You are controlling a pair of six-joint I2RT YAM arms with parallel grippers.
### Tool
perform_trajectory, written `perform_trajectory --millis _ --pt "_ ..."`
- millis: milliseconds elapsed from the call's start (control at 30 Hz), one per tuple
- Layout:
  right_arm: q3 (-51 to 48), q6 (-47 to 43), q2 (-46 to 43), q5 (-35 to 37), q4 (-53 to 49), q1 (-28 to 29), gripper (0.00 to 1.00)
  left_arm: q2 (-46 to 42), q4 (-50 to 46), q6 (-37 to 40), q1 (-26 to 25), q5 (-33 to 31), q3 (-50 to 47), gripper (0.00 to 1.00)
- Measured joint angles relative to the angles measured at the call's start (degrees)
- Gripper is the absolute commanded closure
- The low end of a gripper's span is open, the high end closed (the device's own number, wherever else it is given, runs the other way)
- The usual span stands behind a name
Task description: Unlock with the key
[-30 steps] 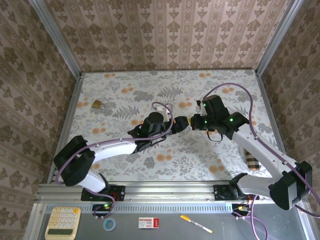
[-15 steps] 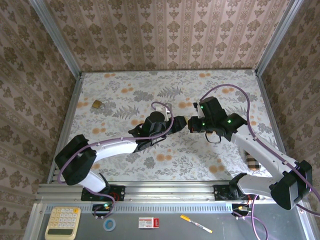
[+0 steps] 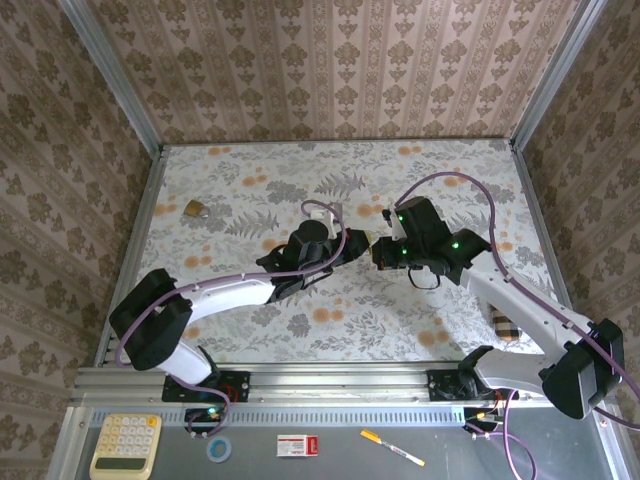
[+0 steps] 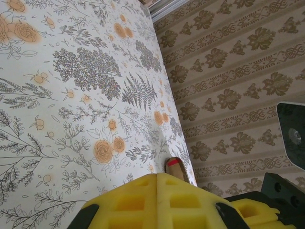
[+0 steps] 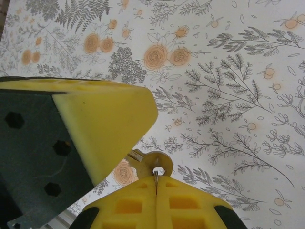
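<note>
At the centre of the overhead view we find the left gripper [image 3: 356, 243] and the right gripper [image 3: 379, 251] tip to tip above the floral table [image 3: 250, 180], so whatever sits between them is hidden there. From the right wrist camera we see the right gripper's yellow foam fingers [image 5: 124, 205] pressed together on the key [image 5: 153, 168]. A thin silvery edge sits in their seam, and a small tan rounded part with a hole pokes out at the tips; the rest is covered. A broad yellow pad of the left gripper fills the left of that frame, just above the key, and we cannot tell whether it touches.

From the left wrist camera the left fingers [image 4: 133, 202] are pressed flat together; whether they pinch anything we cannot tell. Both arms reach inward from the lower corners, elbows bent. The brass padlock [image 3: 195, 208] lies well apart at the upper left. Print on the red and white box [image 3: 297, 446] at the bottom edge is too small to read.
</note>
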Motion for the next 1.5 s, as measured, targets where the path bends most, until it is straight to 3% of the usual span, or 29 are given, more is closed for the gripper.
perform_trajectory --millis 67,100,267,400,600,833,967,1200,1500 --pt "-0.66 0.07 -0.24 -1.33 1.16 -0.87 0.97 -0.37 -0.09 0.44 0.07 -0.2 -0.17 1.0" --pt "-1.07 0.22 -0.44 -2.19 1.9 -1.31 0.91 -0.68 -0.11 0.72 0.09 -0.33 -0.33 1.0" --pt "-2.36 1.53 -1.99 -7.04 6.56 -4.61 0.37 -3.93 -1.46 3.32 0.5 -0.85 -1.01 1.0" --pt "-4.5 2.8 -4.94 -11.06 12.41 -7.63 0.25 -6.67 -2.08 5.22 1.84 -1.55 -2.47 1.0" --pt "-13.14 7.69 -8.72 -20.17 29.55 -11.72 0.29 -11.56 -1.7 8.7 3.98 -2.97 -6.12 1.0" --pt "-19.98 17.77 -0.39 -28.63 56.15 -10.54 0.42 -16.17 6.64 12.15 4.74 -2.64 -9.6 1.0" --pt "-20.04 21.24 2.45 -30.36 65.88 -8.04 0.5 -17.22 11.87 12.94 4.74 -2.45 -10.32 1.0" --pt "-20.04 24.26 3.82 -31.76 74.73 -6.08 0.62 -17.29 16.76 13.09 4.74 -2.51 -12.07 1.0" --pt "-20.04 25.35 4.66 -32.2 77.31 -5.6 0.71 -17.29 18.95 13.07 4.63 -2.78 -12.48 1.0"
